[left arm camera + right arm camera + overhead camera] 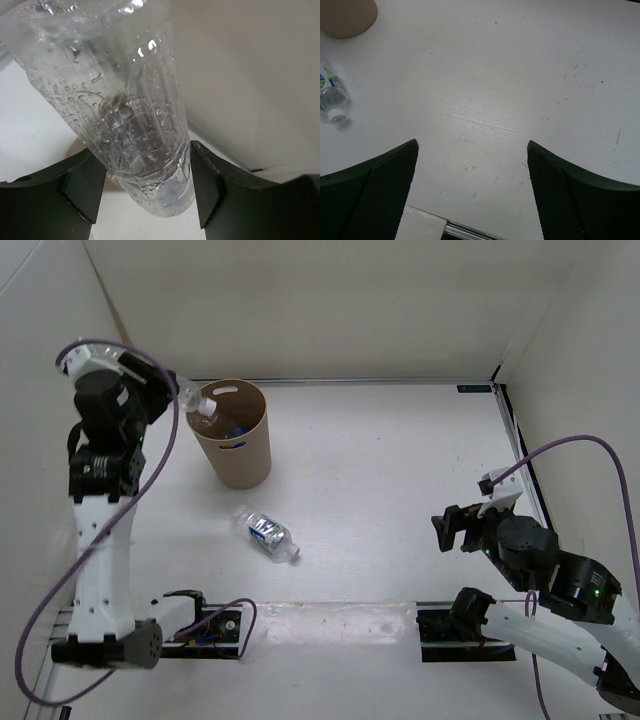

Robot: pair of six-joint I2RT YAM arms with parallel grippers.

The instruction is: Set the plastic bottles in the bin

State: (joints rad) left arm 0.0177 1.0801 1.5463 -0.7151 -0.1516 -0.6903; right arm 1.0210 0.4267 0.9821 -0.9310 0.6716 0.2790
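We note the left gripper point(146, 187) pinching a clear bottle point(198, 404), upper left, cap just over the bin point(246, 458) rim; right gripper point(472, 185) spread, idle. Risk: released here, the tilted bottle may strike the rim and drop outside

The bin point(240, 455) is standing at the back left of the table point(400, 490), a labelled bottle point(268, 533) is lying near it, and open room is spreading rightward.
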